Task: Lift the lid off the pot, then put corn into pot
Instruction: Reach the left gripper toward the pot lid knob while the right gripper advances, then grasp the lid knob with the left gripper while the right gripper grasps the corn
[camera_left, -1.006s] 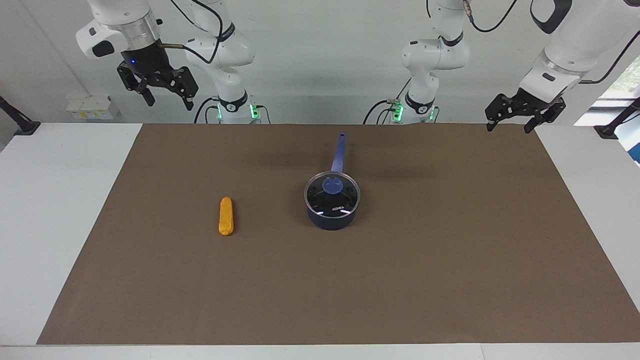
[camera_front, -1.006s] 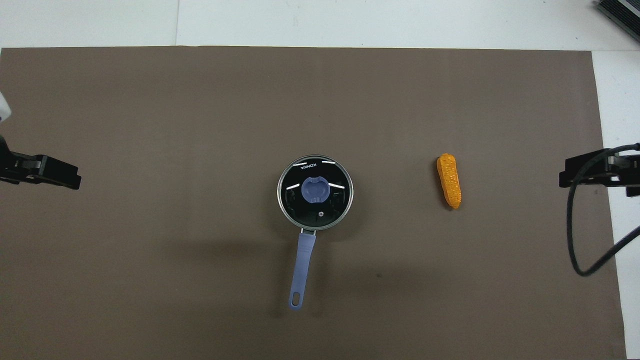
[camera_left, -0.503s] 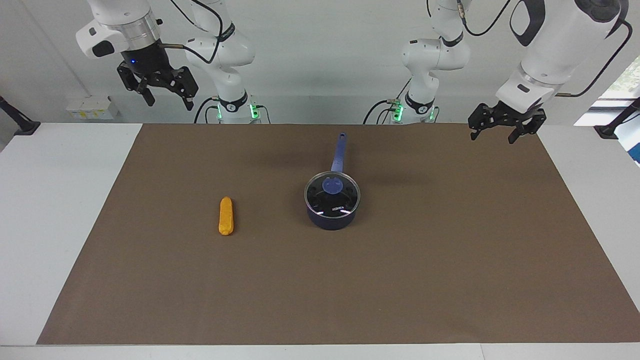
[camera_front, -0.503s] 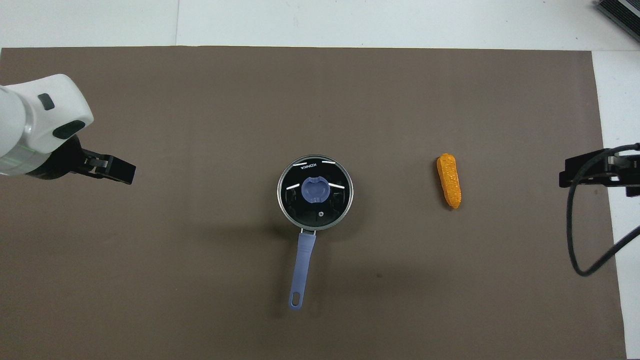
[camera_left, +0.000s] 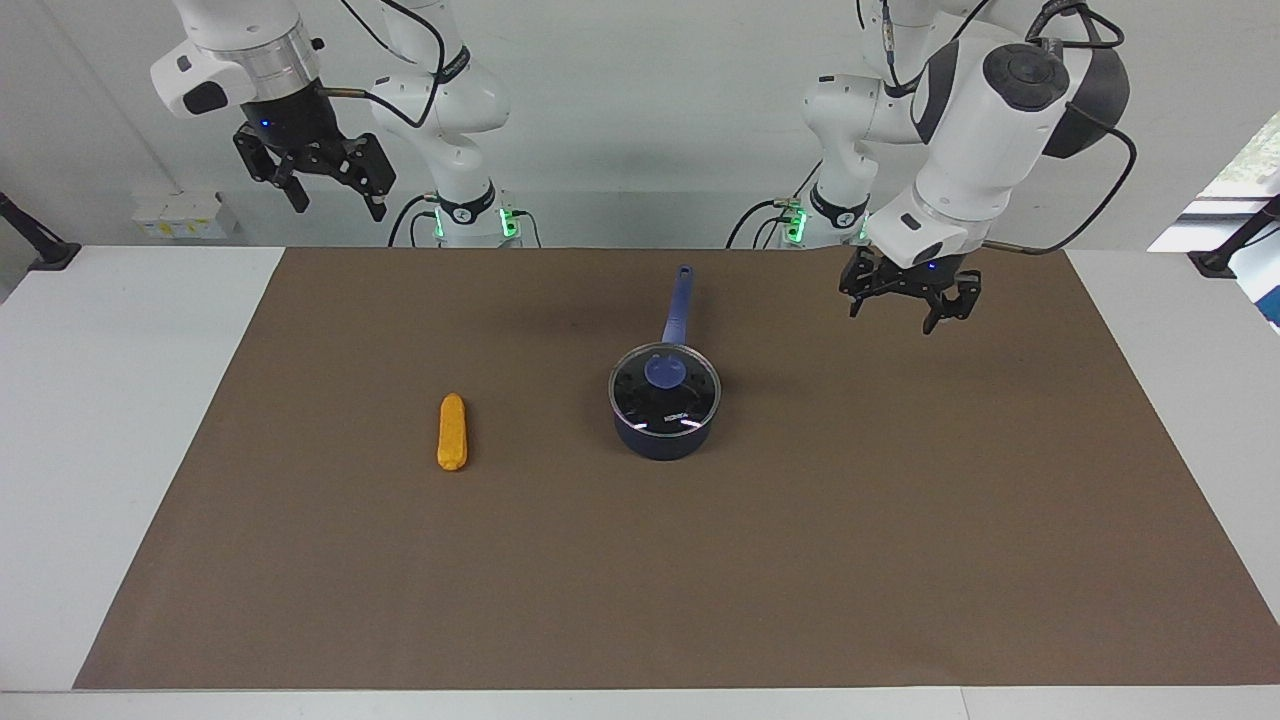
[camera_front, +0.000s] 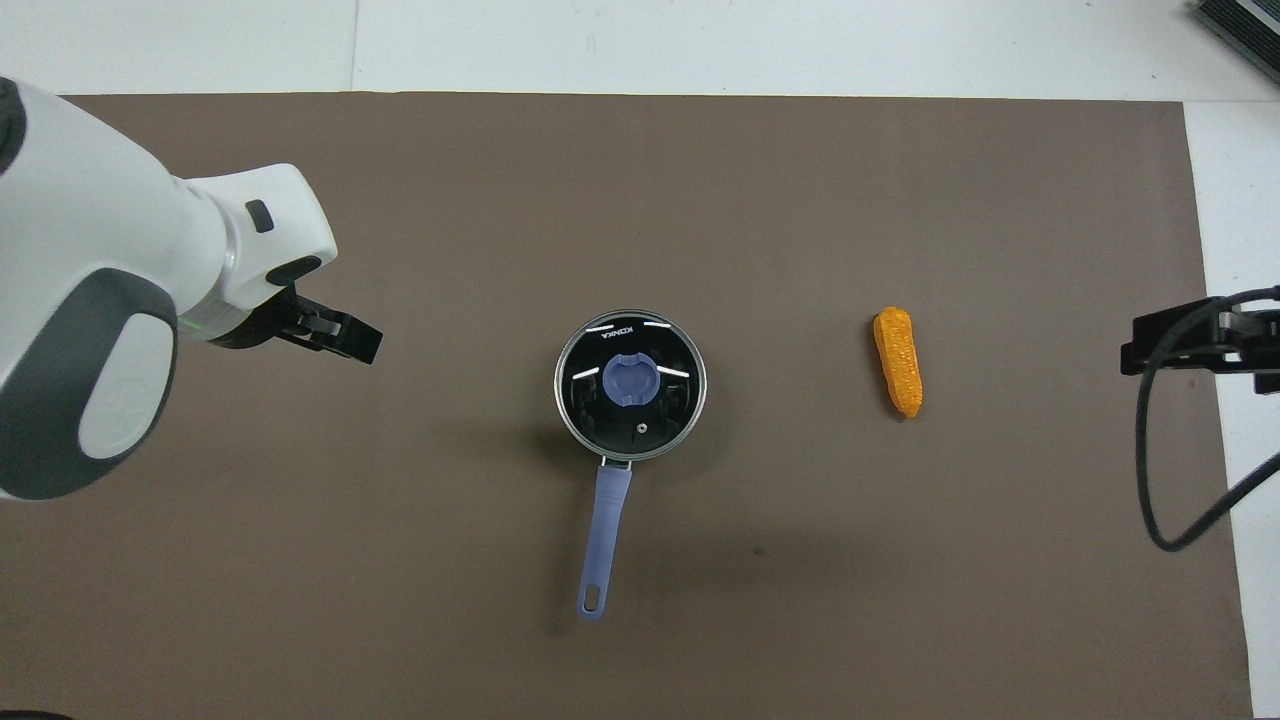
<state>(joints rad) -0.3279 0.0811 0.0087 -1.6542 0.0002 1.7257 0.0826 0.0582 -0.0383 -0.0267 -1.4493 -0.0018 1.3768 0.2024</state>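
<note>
Near the middle of the brown mat on the counter (camera_left: 140, 420) stands the pot (camera_left: 664, 432), with the lid (camera_left: 665, 391) seated flat on its rim and the blue knob (camera_left: 665, 371) at the lid's centre. Your left gripper (camera_left: 903, 305) hangs in the air over the mat toward the left arm's end of the counter, its fingers spread and holding nothing. From it, the knob lies sideways toward the middle of the counter and lower down, well apart from the fingertips. The pot's long handle (camera_left: 678, 303) points straight toward the robots, so it lies clear of a sideways approach to the knob. Your left arm looks the better placed for lifting the lid, since its gripper is much closer to the pot. Your right gripper (camera_left: 330, 190) waits high up by the right arm's end, also spread and empty. The corn (camera_left: 452, 431) lies on the mat beside the pot toward the right arm's end, apart from it, its long axis running toward and away from the robots. The lid is not yet lifted, and the corn is not yet in the pot.
</note>
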